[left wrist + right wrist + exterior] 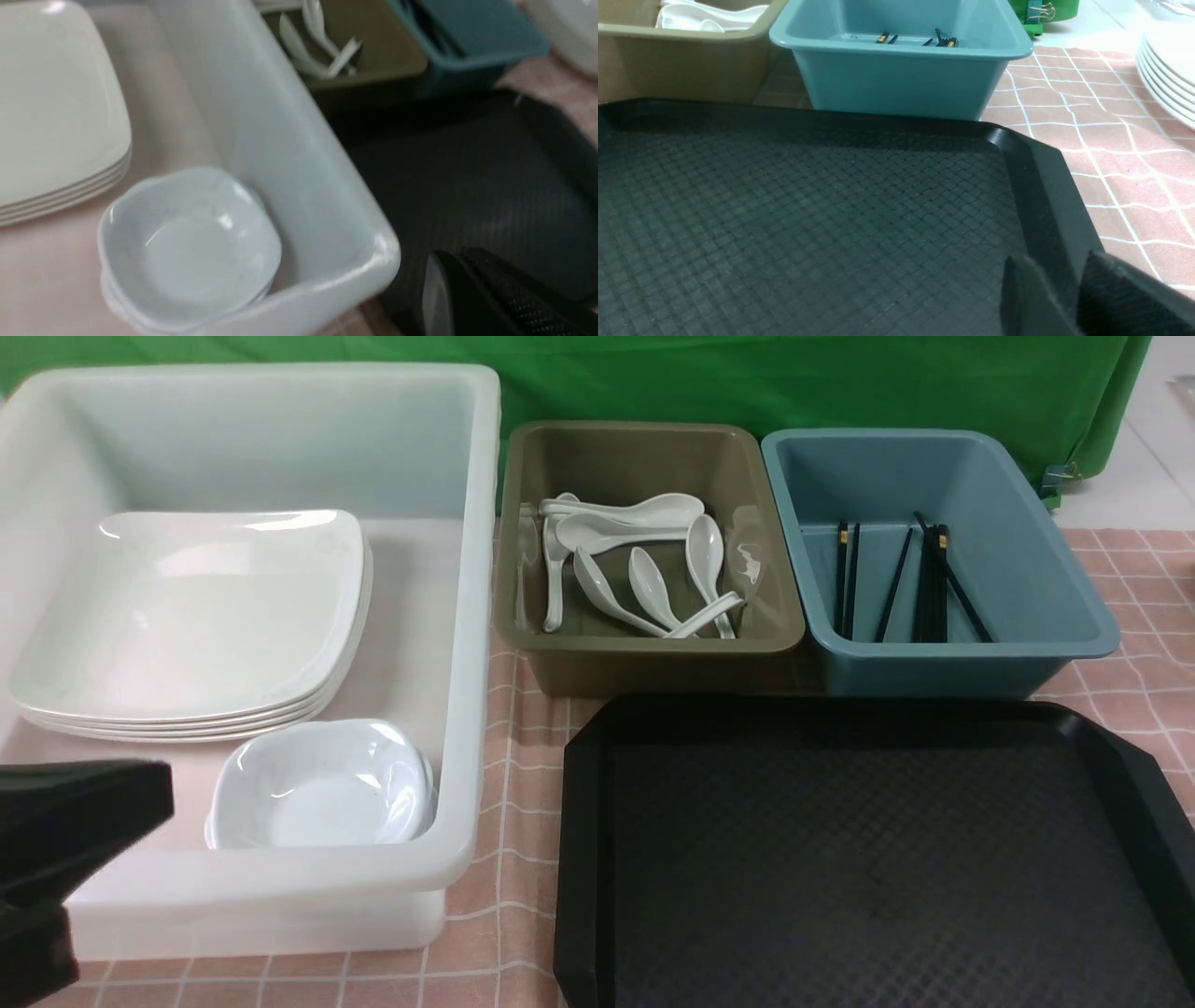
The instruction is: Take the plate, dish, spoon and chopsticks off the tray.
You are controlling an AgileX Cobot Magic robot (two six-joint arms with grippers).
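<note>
The tray (878, 859) lies bare on the counter (1139, 681); nothing shows on its textured floor in any view. The plate (196, 607) tops a stack in the white bin (467, 616), and the dish (322, 784) sits nested in that bin's near corner, just beyond the left gripper (460, 298), whose jaws are pressed together and hold nothing. The spoon (644, 588) lies among others in the olive bin (653, 653), the chopsticks (929, 579) in the blue bin (952, 653), both well ahead of the right gripper (1069, 298). That gripper hangs over the tray's corner rim with its jaws part-spread and nothing seen between them.

Judged from this, clearing looks finished. Doing the step well means lifting each arm straight up before drawing back, so the left jaws do not clip the white bin's wall and the right jaws do not drag the tray's rim.
</note>
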